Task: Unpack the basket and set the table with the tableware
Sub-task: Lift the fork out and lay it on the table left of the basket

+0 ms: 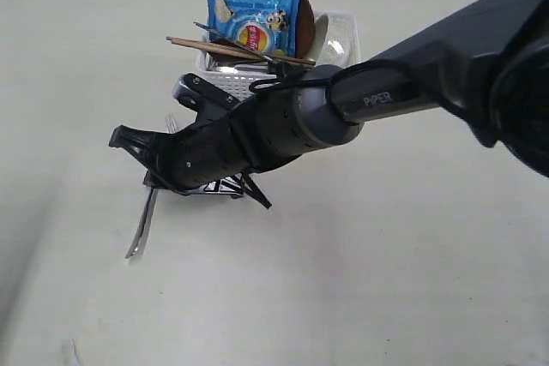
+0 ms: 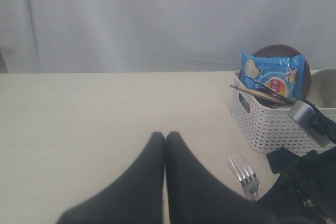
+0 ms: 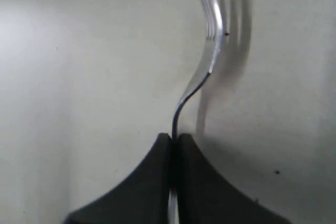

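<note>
The white basket (image 1: 347, 27) stands at the back of the table (image 1: 386, 255). It holds a brown plate (image 1: 306, 8), wooden chopsticks (image 1: 225, 46), a thin steel knife (image 1: 213, 32) and a cream bowl (image 1: 333, 42). My right gripper (image 1: 153, 184) reaches across to the left and is shut on the steel fork (image 1: 142, 225), low over the table. In the right wrist view the fingers (image 3: 152, 182) pinch the fork (image 3: 210, 35) by its handle. My left gripper (image 2: 165, 136) is shut and empty, with the fork's tines (image 2: 242, 171) and the basket (image 2: 273, 124) off to its side. The left gripper is outside the exterior view.
A blue chips bag (image 1: 254, 20) leans on the plate inside the basket. My right arm (image 1: 403, 92) spans the table from the right edge and covers the basket's front. Bare tabletop lies in front of the arm and to the right.
</note>
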